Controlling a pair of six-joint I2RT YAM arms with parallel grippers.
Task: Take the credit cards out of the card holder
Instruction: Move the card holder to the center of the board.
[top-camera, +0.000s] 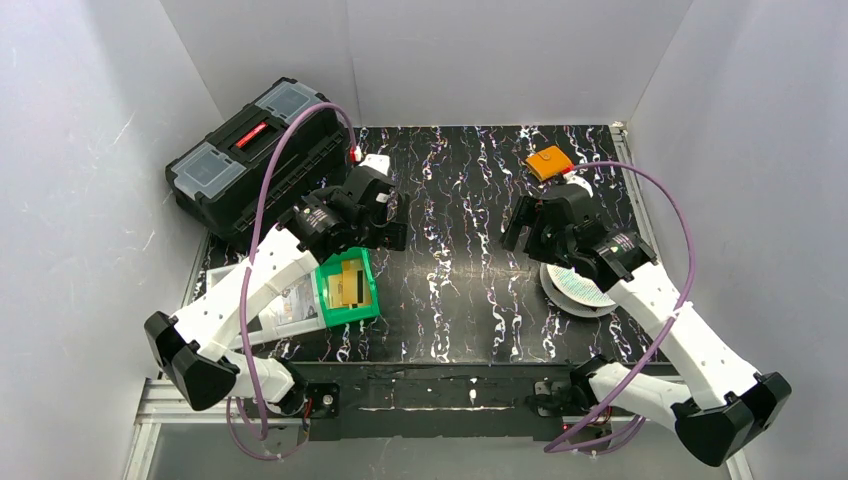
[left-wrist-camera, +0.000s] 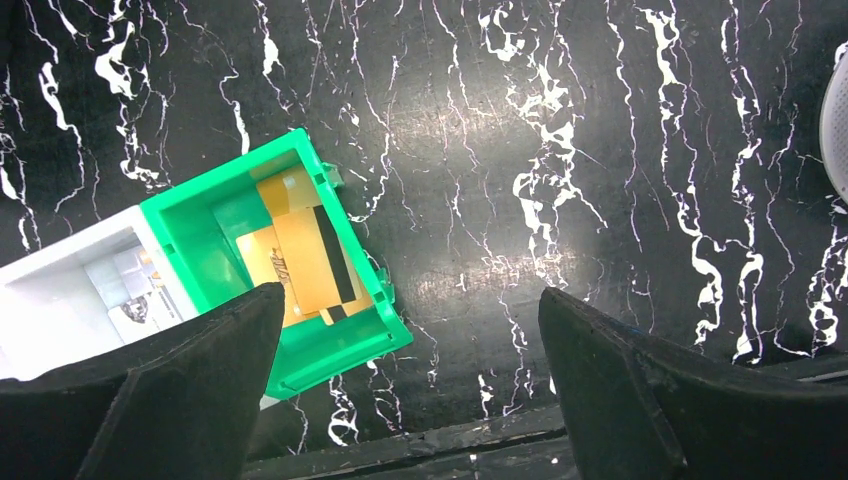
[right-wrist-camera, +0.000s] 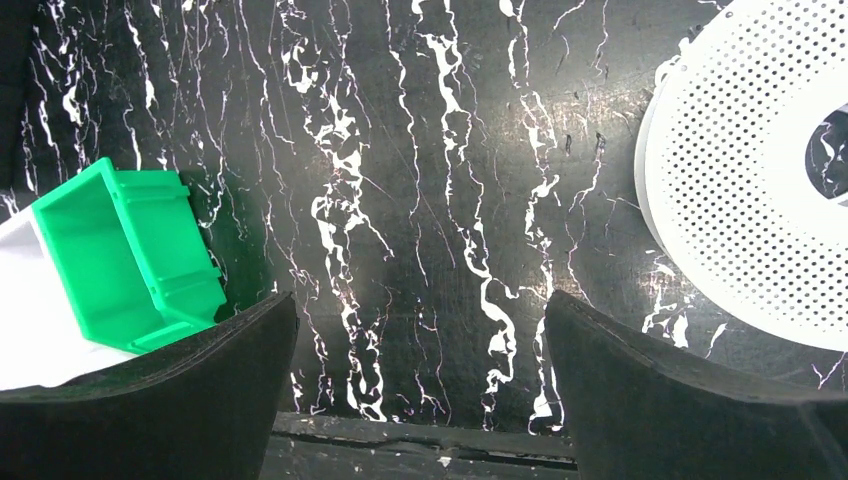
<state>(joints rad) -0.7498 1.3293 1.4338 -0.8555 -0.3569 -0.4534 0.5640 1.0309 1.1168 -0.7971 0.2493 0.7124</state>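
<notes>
Nearest us, gold credit cards (left-wrist-camera: 300, 255) are lying in the green bin (left-wrist-camera: 195, 235). We are holding the left gripper (left-wrist-camera: 410, 300) and right gripper (right-wrist-camera: 420, 300) spread wide, empty. Farther back, the orange card holder (top-camera: 550, 162) is sitting apparently folded; we are judging that any card inside wants a slow, flat pull

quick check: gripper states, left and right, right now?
Left gripper: open, fingers wide apart, holding nothing.
Right gripper: open, fingers wide apart, holding nothing.
</notes>
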